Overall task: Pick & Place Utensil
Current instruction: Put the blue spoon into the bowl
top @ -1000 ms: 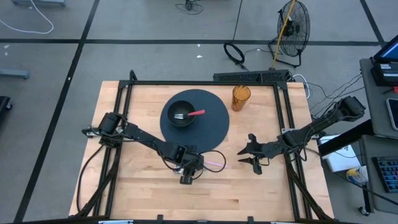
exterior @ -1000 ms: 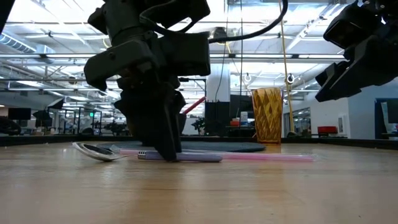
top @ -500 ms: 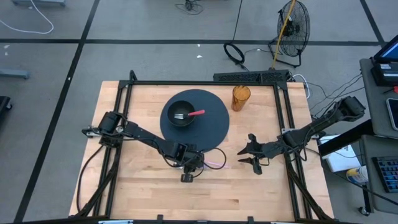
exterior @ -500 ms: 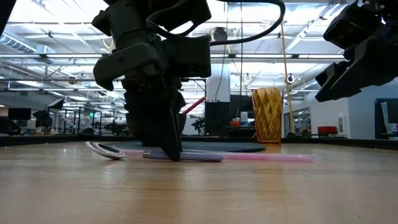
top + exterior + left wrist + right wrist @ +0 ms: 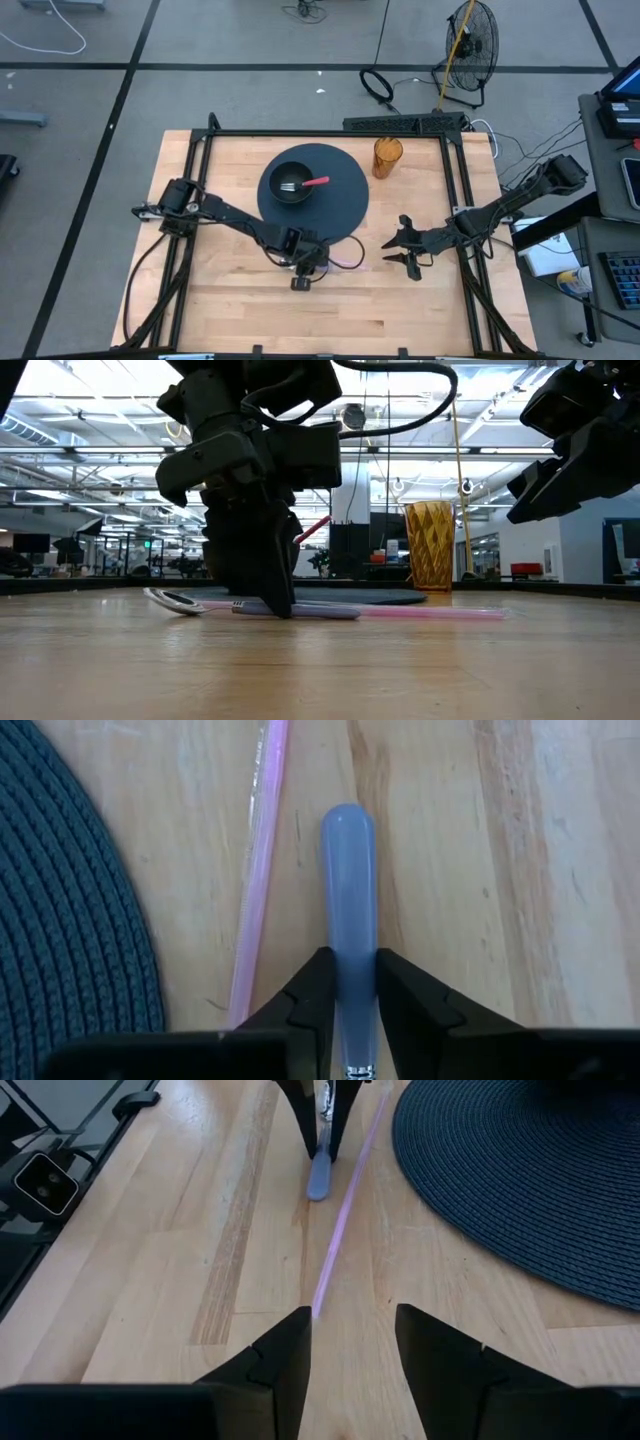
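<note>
On the bench (image 5: 240, 310), near the front edge of the round dark mat (image 5: 345, 200), my left jaws (image 5: 348, 982) are down low & squeezed shut on the handle of a spoon (image 5: 346, 900). The handle is light blue-purple. In the low view the spoon (image 5: 250, 607) lies flat on the wood w/ its shiny bowl end sticking out one side of my fingers (image 5: 268, 575) & the handle out the other. A thin pink straw (image 5: 258, 870) lies just beside the spoon, almost lined up w/ it, btwn spoon & mat.

My right jaws (image 5: 352, 1342) are spread open w/ nothing in them, hanging above the bench on the right side, well apart from the spoon.

On the mat sits a black bowl (image 5: 278, 174) w/ a fork (image 5: 305, 184) in it, red handle. An amber cup (image 5: 387, 157) stands just past the mat's edge.
</note>
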You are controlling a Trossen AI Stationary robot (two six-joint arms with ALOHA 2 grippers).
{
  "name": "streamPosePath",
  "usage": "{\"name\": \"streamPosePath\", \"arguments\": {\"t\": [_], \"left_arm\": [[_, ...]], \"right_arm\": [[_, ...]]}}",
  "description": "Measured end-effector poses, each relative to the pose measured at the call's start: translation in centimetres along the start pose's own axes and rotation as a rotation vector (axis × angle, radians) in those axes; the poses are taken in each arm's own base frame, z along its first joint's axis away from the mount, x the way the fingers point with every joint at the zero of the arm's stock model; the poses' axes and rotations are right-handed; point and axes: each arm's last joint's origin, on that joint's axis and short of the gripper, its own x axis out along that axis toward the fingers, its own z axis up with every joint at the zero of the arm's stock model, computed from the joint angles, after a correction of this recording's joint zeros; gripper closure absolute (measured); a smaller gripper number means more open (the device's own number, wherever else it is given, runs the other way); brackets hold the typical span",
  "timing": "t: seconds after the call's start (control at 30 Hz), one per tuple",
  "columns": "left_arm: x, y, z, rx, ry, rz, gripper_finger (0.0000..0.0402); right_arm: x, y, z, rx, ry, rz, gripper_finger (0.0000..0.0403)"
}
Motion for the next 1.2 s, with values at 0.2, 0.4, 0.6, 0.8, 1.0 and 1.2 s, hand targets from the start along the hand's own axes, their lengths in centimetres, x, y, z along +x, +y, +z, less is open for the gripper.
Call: {"name": "streamPosePath", "arguments": {"t": [0.2, 0.4, 0.6, 0.8, 1.0, 1.2], "left_arm": [[-1.4, 0.6, -0.8, -0.02, 0.084, 0.003, 0.0309], [-2.0, 0.5, -1.1, -0.018, 0.1, 0.019, 0.0252], [-2.0, 1.0, -1.2, -0.064, 0.127, 0.01, 0.0215], [-2.1, 1.3, -0.3, -0.032, 0.042, 0.006, 0.0207], [-2.1, 0.9, 0.7, 0.042, -0.067, -0.025, 0.0221], [-1.9, 0.7, 1.1, 0.074, -0.104, -0.033, 0.024]], "right_arm": [[0.0, 0.0, 0.0, 0.0, 0.0, 0.0, 0.0261], [0.0, 0.0, 0.1, -0.003, -0.003, 0.001, 0.0261], [0.0, 0.0, 0.1, -0.006, -0.015, -0.019, 0.0261], [0.0, 0.0, 0.1, -0.005, -0.015, -0.018, 0.0261], [0.0, 0.0, 0.1, -0.002, -0.015, -0.018, 0.0261], [0.0, 0.0, 0.1, -0.006, -0.015, -0.018, 0.0261]]}}
